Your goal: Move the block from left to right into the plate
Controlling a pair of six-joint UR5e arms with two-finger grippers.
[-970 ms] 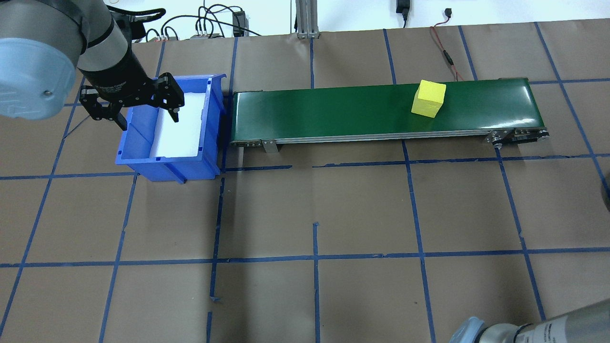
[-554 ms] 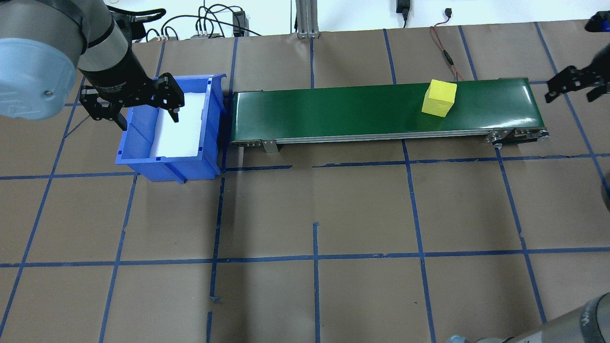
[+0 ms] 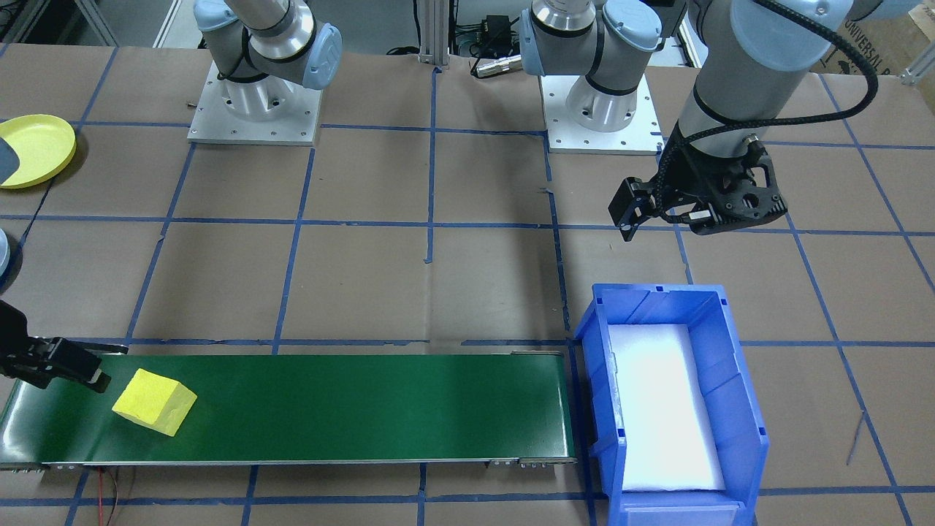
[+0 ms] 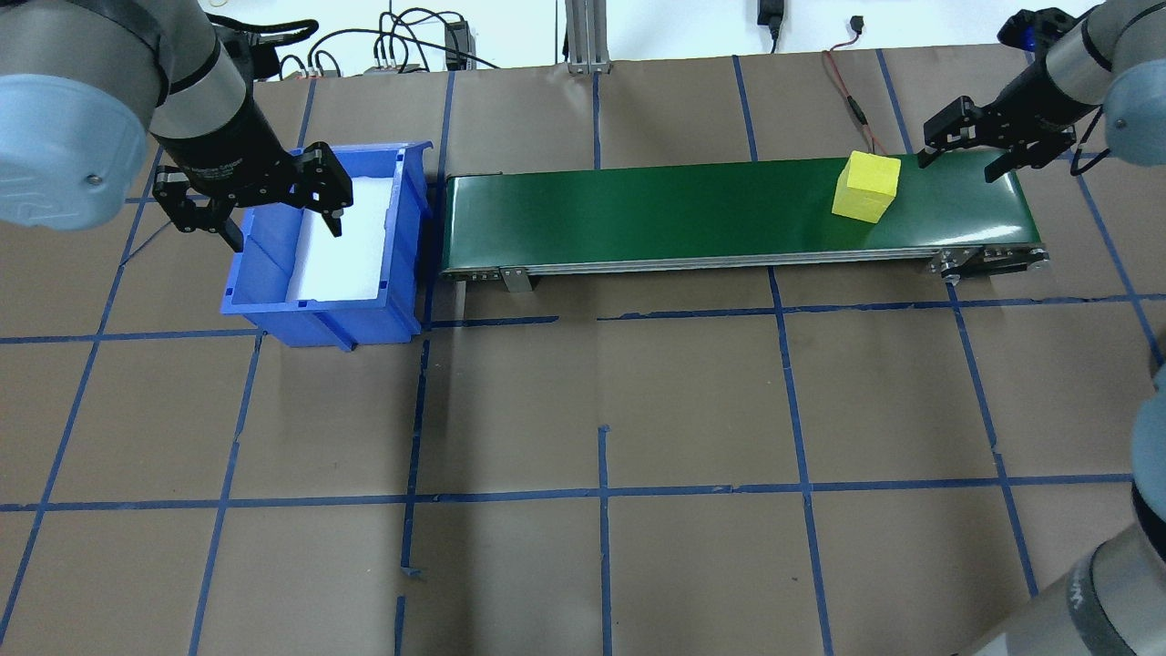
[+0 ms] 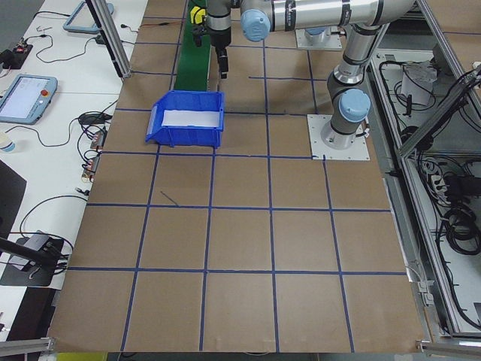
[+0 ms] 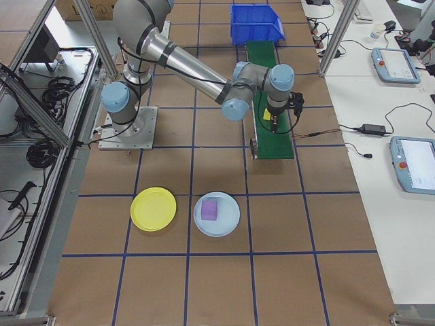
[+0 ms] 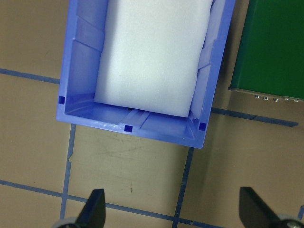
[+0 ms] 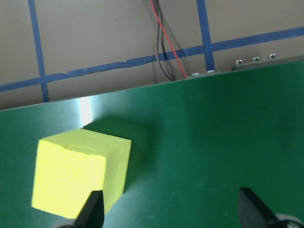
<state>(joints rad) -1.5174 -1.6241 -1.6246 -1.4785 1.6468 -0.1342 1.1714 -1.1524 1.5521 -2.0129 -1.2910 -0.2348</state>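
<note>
Overhead exterior view: the yellow block [image 4: 867, 186] has ridden nearer the green conveyor belt's [image 4: 638, 214] right end, and the right gripper [image 4: 971, 146] has swung in above that end, fingers wide. Brown paper with blue tape lines covers the table [image 4: 601, 410]. The block sits just beside the fingers, untouched. The left gripper [image 4: 250, 205], spread wide, hangs over the blue bin [image 4: 401, 237]. The yellow plate [image 6: 153, 208] lies near the table's right end.

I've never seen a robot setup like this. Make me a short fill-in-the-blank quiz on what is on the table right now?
1. The yellow block sits on the ______ belt.
2. The bin beside the belt's other end is ______ in colour.
3. The right gripper hovers near the block with its fingers ______.
4. On the pale blue plate next to the yellow plate lies a ______ block.

Missing words: green; blue; open; purple
</note>
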